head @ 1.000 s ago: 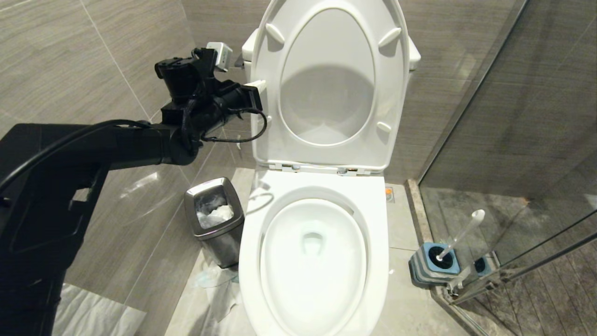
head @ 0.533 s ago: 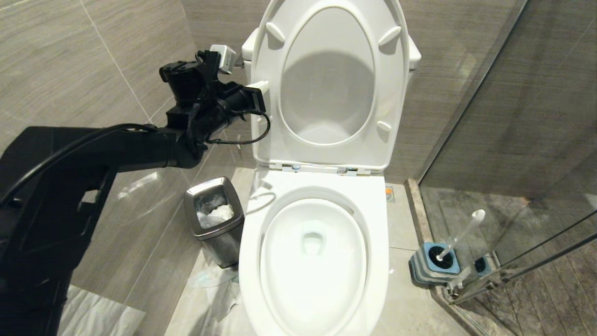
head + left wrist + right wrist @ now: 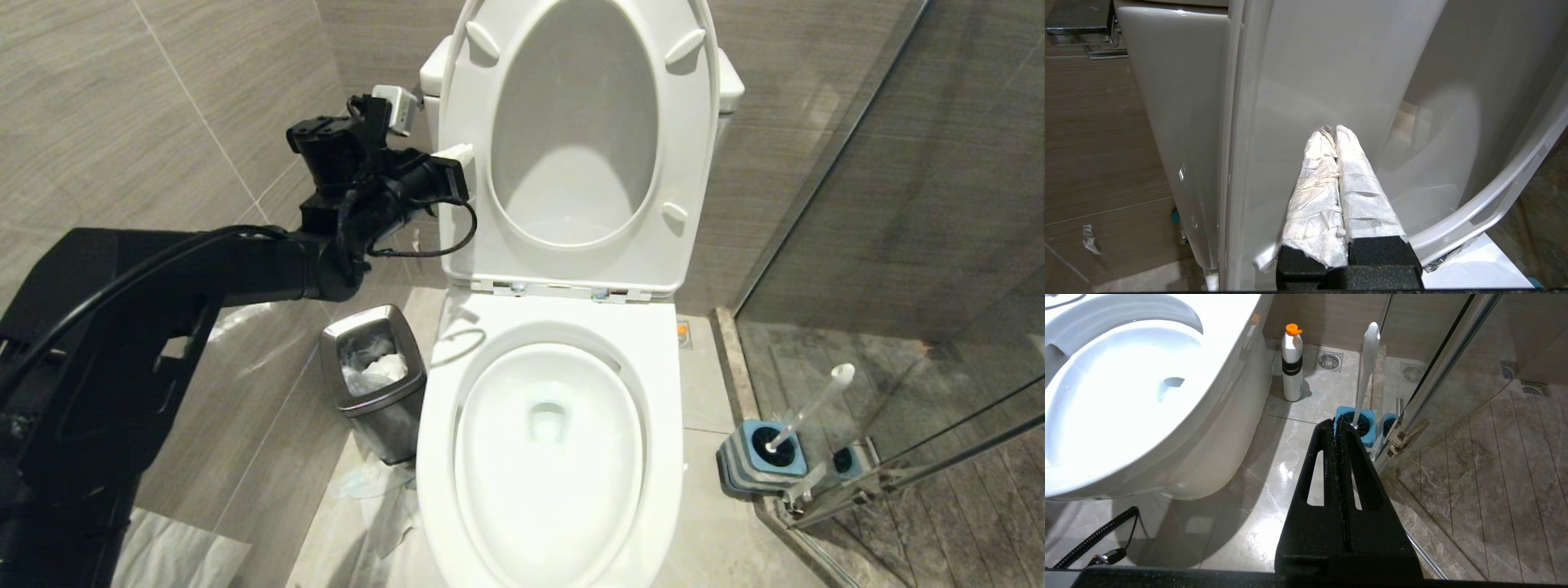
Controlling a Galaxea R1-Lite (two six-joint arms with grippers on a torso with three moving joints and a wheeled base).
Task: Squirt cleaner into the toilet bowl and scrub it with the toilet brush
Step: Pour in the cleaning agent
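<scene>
The glossy white ceramic toilet bowl (image 3: 549,457) stands open, seat and lid raised, with the left hand (image 3: 1334,130), tissue-wrapped fingers pressed together, against the lid's edge. The right wrist view shows the right hand (image 3: 1337,421) closed above the floor, a white orange-capped bottle (image 3: 1291,367), and the slim whitish-grey toilet brush (image 3: 1365,371) in its blue-topped holder (image 3: 1357,424).

Head view looks down on the toilet bowl (image 3: 549,457); right wrist view shares it from low beside.

White toilet bowl (image 3: 549,523), blue-topped grey-striped brush holder (image 3: 755,461), orange-capped white bottle (image 3: 1292,363)
</scene>
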